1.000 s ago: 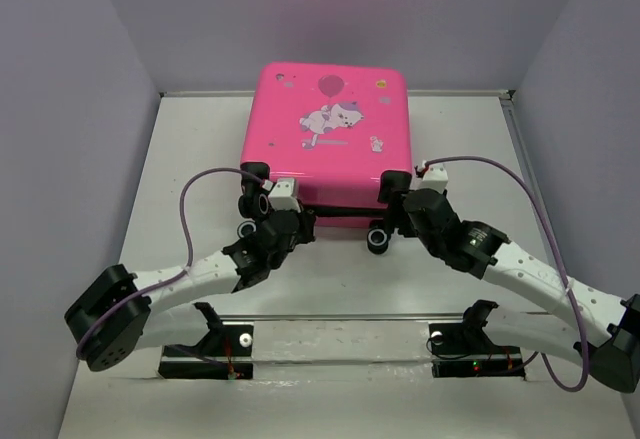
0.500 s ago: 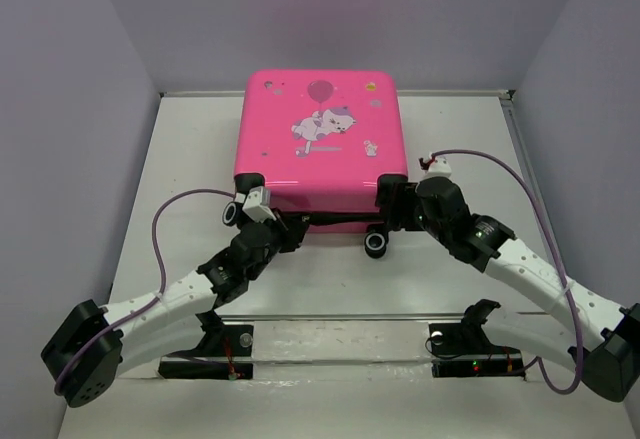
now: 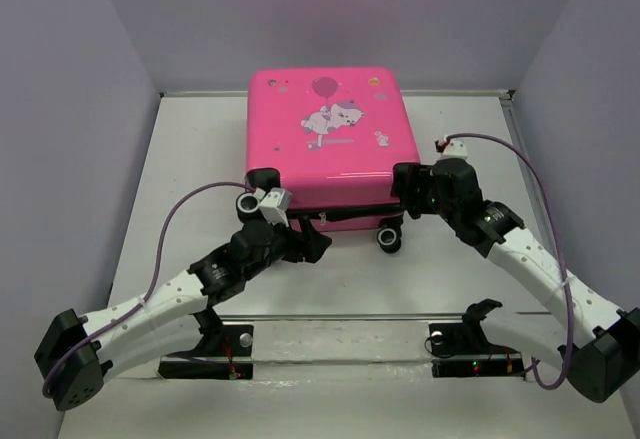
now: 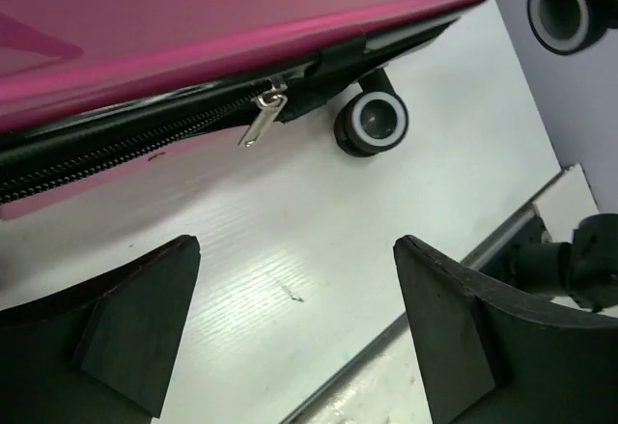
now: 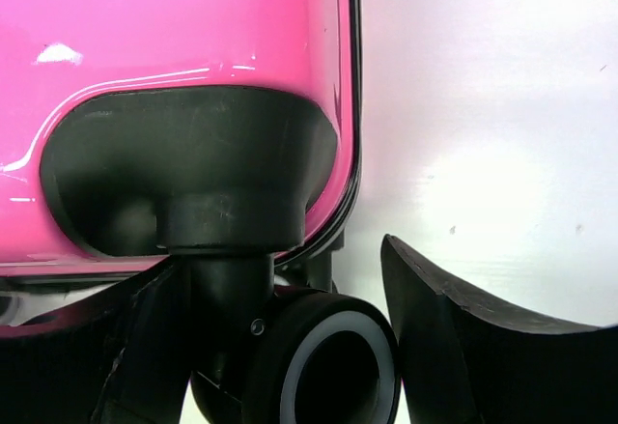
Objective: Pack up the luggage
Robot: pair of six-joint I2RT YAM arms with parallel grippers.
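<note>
As your left gripper (image 4: 294, 255) gapes empty: centre the zipper pull (image 4: 263, 120), then pinch.
Right gripper (image 5: 278, 268): astride the wheel (image 5: 328, 371), grip unclear; steady the luggage (image 3: 325, 149).

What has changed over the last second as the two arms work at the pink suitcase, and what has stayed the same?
The left gripper opened and backed off toward the near edge; it now hangs empty just short of the zipper pull. The luggage shifted slightly left, then back right. The right gripper stayed open, astride the front wheel at the right corner.
</note>
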